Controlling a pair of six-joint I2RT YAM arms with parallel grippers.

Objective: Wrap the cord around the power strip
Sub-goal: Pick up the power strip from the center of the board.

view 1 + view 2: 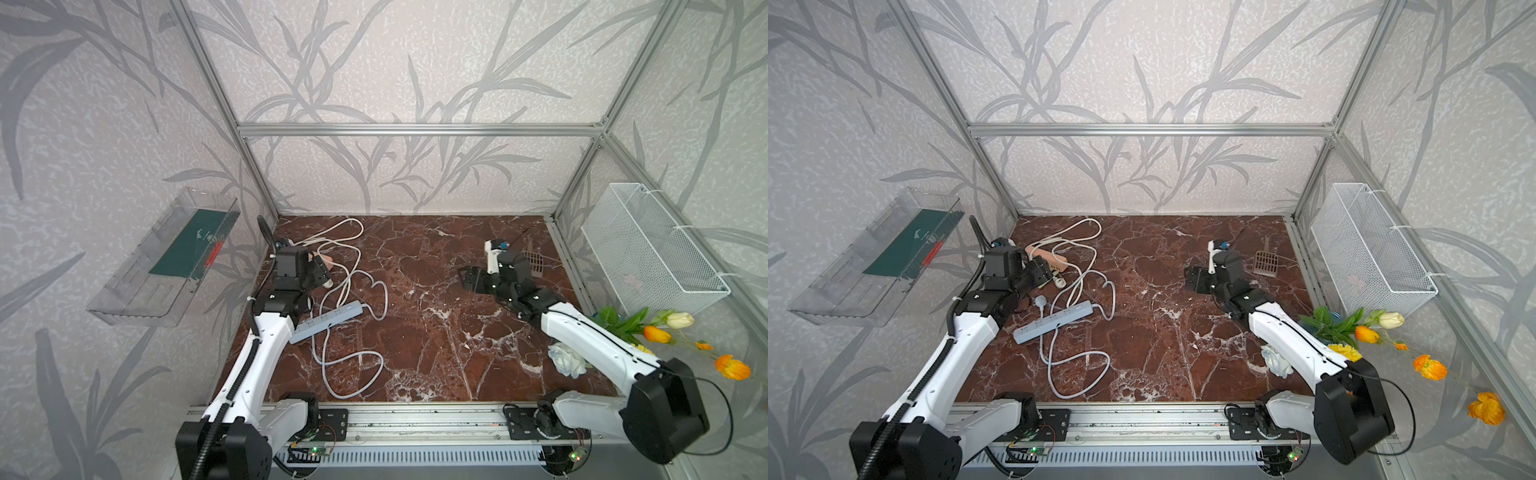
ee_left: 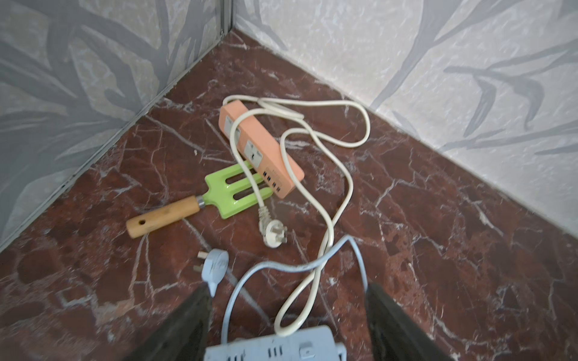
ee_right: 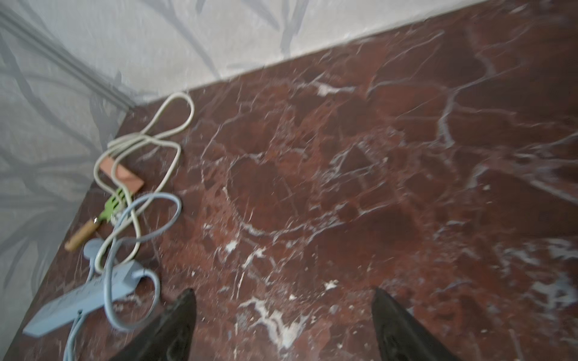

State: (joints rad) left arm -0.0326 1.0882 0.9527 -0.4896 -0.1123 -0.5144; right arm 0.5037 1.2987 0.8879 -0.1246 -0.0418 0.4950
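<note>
I'm watching the left gripper (image 2: pixel 287 289) and right gripper (image 3: pixel 283 293) hanging wide and empty, the wrist views showing a green fork (image 2: pixel 234 193) the top views are barely catching.

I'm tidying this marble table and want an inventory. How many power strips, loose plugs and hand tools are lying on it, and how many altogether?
Power strips: 2 (blue-grey strip, peach strip)
Plugs: 2 (grey plug, white plug)
Hand tools: 2 (green fork, brown scoop)
Total: 6
</note>
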